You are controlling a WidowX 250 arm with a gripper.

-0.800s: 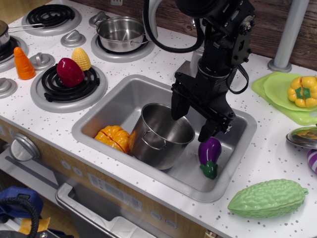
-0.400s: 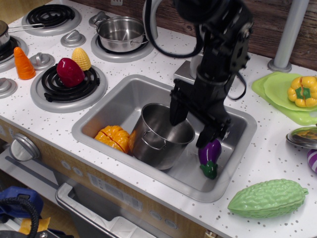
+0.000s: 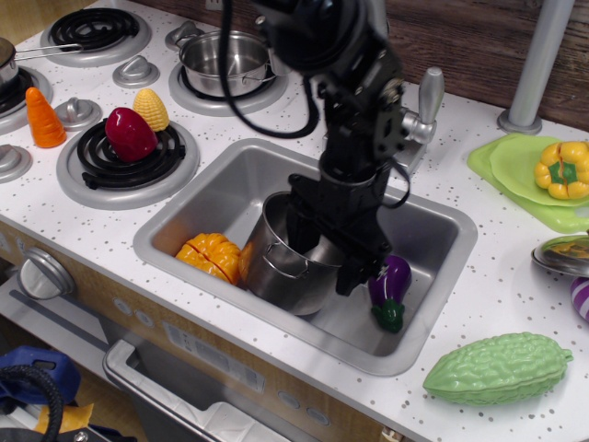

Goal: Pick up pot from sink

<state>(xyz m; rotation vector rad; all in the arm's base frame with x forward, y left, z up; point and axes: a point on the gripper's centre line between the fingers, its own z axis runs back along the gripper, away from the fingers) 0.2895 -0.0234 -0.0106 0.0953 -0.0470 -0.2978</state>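
The shiny steel pot [image 3: 279, 269] stands in the silver sink [image 3: 227, 191], left of the middle, with a wire loop handle facing front. My black gripper [image 3: 324, 260] has come down over the pot's right side. Its jaws are open and straddle the right rim: one finger [image 3: 299, 230] is inside the pot, the other [image 3: 349, 276] is outside it, between the pot and a purple eggplant [image 3: 390, 284]. The pot's far right rim is hidden behind the gripper.
An orange pumpkin [image 3: 210, 254] lies in the sink against the pot's left. A saucepan [image 3: 224, 61] sits on a back burner. Corn [image 3: 151, 109], a red vegetable [image 3: 130, 134] and a carrot [image 3: 41, 118] are at left. A green gourd [image 3: 497, 367] and yellow pepper [image 3: 562, 168] are at right.
My gripper has moved left and down, from above the sink's middle onto the pot's right rim, with one finger now inside the pot. The pot and vegetables have not moved.
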